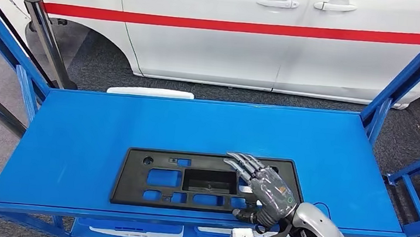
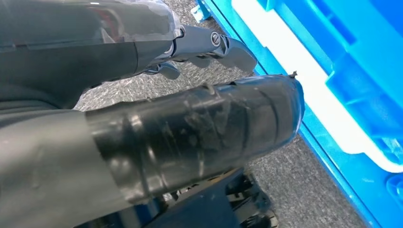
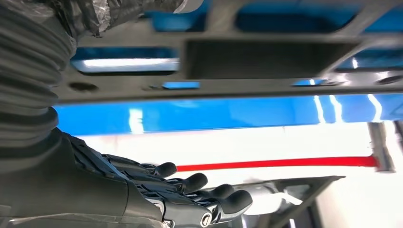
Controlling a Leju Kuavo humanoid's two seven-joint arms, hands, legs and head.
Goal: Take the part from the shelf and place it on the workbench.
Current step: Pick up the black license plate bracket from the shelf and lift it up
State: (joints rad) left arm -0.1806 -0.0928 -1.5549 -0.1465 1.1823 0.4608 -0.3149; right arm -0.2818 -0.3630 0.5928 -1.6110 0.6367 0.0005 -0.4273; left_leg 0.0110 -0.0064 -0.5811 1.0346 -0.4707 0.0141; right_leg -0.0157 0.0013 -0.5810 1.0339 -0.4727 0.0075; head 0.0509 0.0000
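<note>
A flat black plastic part (image 1: 213,180) with several cut-outs lies near the front edge of the blue shelf (image 1: 137,117). My right hand (image 1: 265,189) reaches over the part's right end, fingers stretched flat above it and thumb at its near edge. In the right wrist view the part (image 3: 266,59) runs past the thumb side, while the dark fingers (image 3: 190,183) stay straight and well apart from it. My left hand (image 2: 190,128) hangs beside the shelf frame above grey carpet and holds nothing, its fingers (image 2: 214,45) loosely extended.
A white car (image 1: 264,30) with a red stripe stands close behind the shelf. Blue frame uprights (image 1: 419,70) rise at both ends, and a dark post (image 1: 45,36) stands at the back left. White parts (image 1: 137,230) lie on the lower shelf level.
</note>
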